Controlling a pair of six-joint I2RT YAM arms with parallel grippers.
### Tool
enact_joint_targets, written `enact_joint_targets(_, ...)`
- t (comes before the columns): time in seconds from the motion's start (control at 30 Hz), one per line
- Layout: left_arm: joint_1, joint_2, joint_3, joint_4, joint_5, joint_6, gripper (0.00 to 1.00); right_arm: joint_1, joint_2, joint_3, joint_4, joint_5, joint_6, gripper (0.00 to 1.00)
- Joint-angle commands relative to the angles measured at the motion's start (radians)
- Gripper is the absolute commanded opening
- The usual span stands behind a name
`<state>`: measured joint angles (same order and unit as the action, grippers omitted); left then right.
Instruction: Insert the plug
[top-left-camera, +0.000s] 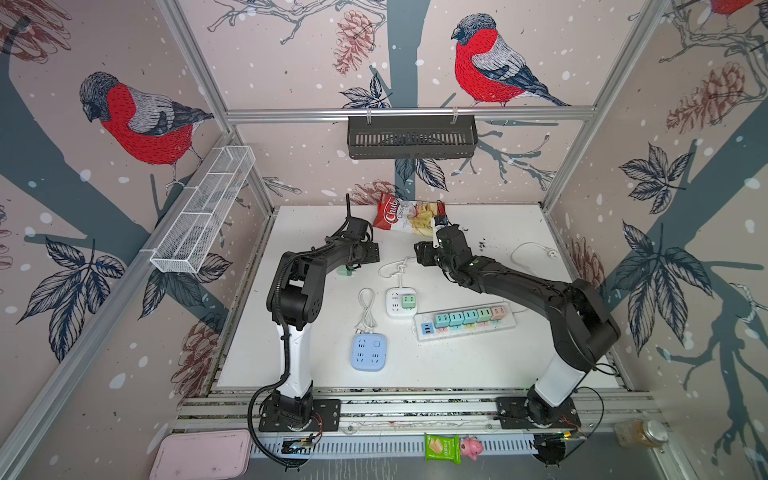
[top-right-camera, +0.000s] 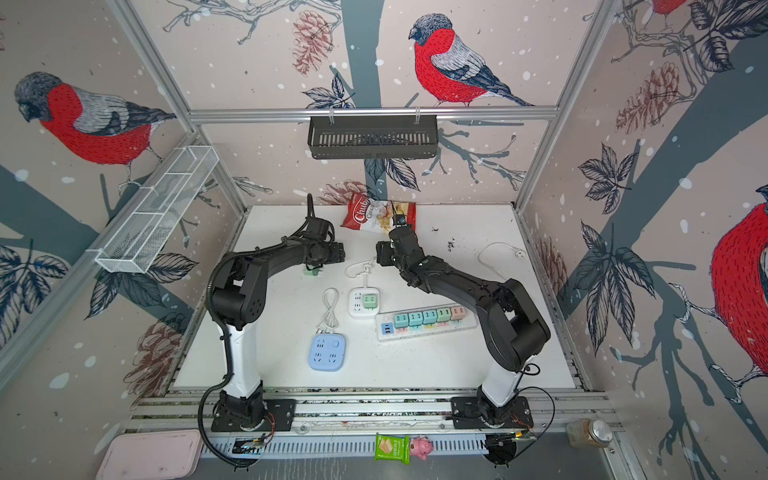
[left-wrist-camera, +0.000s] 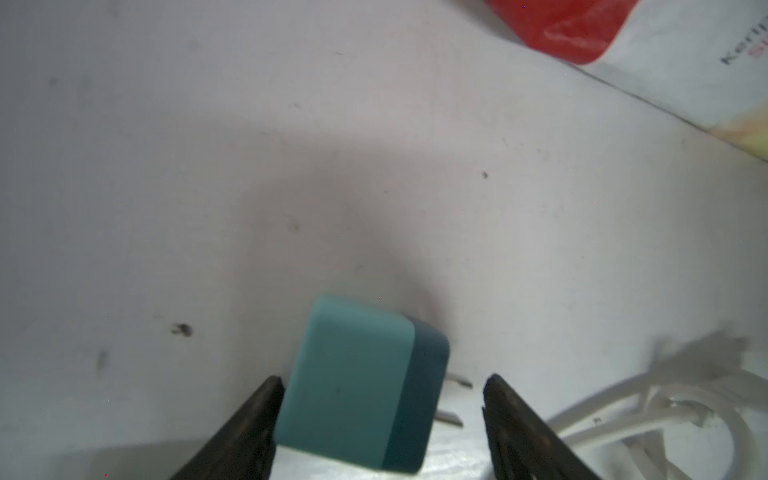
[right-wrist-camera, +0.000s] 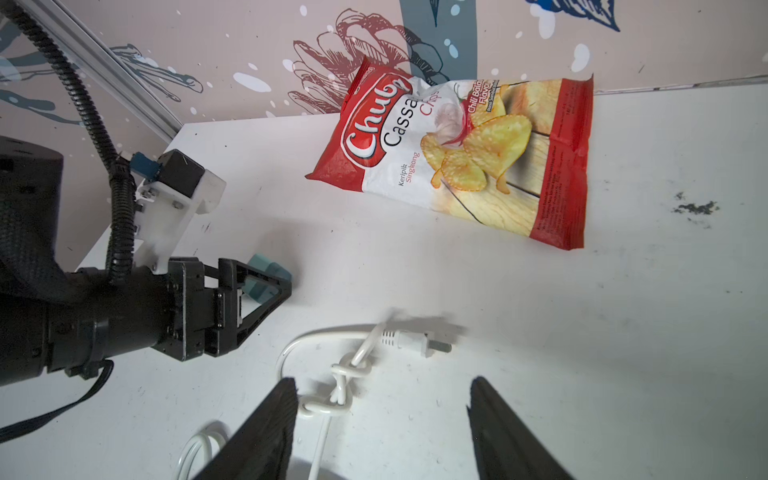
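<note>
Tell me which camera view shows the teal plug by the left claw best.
The left wrist view: the teal plug lies large inside the open left claw, prongs visible. Both top views show only a small green bit beside that claw; the right wrist view hides half behind it.

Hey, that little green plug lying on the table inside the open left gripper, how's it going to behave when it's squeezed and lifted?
The plug looks like a stiff, boxy block, so it probably won't deform. Its smooth, rounded faces may slip or twist in the left gripper. Lying on its side with prongs sideways, it's unlikely to roll.
</note>
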<state>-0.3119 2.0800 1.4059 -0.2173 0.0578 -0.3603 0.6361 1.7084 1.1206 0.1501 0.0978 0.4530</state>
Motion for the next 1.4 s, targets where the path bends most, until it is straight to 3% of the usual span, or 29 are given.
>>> enact_joint_targets(0.0, -0.028, -0.021, -0.027, 0.055, -0.012, 0.017, 0.76, 0.0, -0.035, -0.034, 0.094, -0.018, -0.003, 0.67)
enact_joint_targets(0.27, -0.051, -0.025, -0.041, 0.061, -0.082, -0.037, 0.76, -0.004, -0.067, -0.076, 0.13, -0.023, -0.022, 0.69)
enact_joint_targets(0.47, -0.049, -0.026, 0.037, -0.006, -0.134, -0.075, 0.81, -0.006, -0.082, -0.083, 0.128, -0.018, -0.023, 0.69)
enact_joint_targets(0.9, -0.041, 0.147, 0.247, -0.102, -0.009, -0.096, 0.82, -0.005, -0.067, -0.079, 0.139, -0.031, -0.022, 0.71)
enact_joint_targets(1.17, -0.075, 0.12, 0.2, -0.013, 0.121, -0.013, 0.82, -0.007, -0.059, -0.074, 0.139, -0.03, -0.025, 0.7)
enact_joint_targets(1.37, -0.134, 0.098, 0.18, -0.003, 0.14, 0.053, 0.82, -0.009, -0.075, -0.086, 0.135, -0.027, -0.026, 0.7)
